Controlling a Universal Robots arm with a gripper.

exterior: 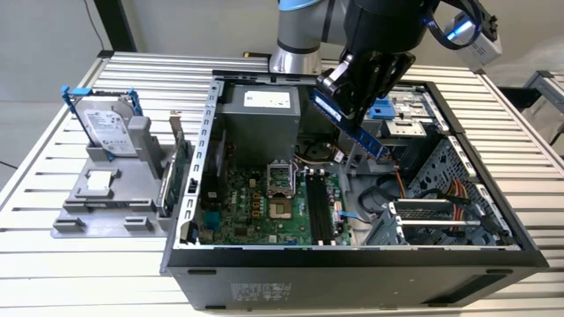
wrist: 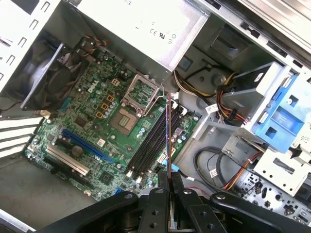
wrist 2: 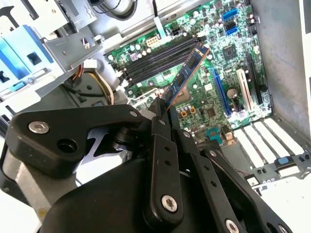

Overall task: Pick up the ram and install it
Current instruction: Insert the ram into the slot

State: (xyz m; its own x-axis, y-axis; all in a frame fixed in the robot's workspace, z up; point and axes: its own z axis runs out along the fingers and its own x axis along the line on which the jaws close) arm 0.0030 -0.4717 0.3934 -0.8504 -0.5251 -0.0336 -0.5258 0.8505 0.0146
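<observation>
Exterior view: the gripper (exterior: 347,98) hangs over the open case (exterior: 352,277), its fingers clamped near the middle of the ram (exterior: 366,135). The ram is in the air, clear of everything below. It slants down toward the exterior view's right, and its lower end hangs over the case interior just to that side of the motherboard (exterior: 255,211). The black slots (exterior: 319,208) lie along the board's edge on the exterior view's right, below the ram and apart from it; the ram is not seated. The socket (exterior: 280,178) is beside the slots, and the grey power supply (exterior: 260,109) is at the far end of the case. In the second wrist view the gripper (wrist 2: 163,110) pinches the ram (wrist 2: 187,73) near its middle, and the blue stick with its dark chips reaches out across the slots (wrist 2: 160,56). In the first wrist view the gripper (wrist: 168,182) holds the ram (wrist: 168,136) edge-on, a thin line running almost the same way as the slots (wrist: 148,148) and over them. On the table (exterior: 88,284), at the exterior view's left of the case, a grey stand (exterior: 97,198) carries a hard drive (exterior: 107,129) standing upright in a blue frame, and a green card (exterior: 173,173) stands between stand and case.
</observation>
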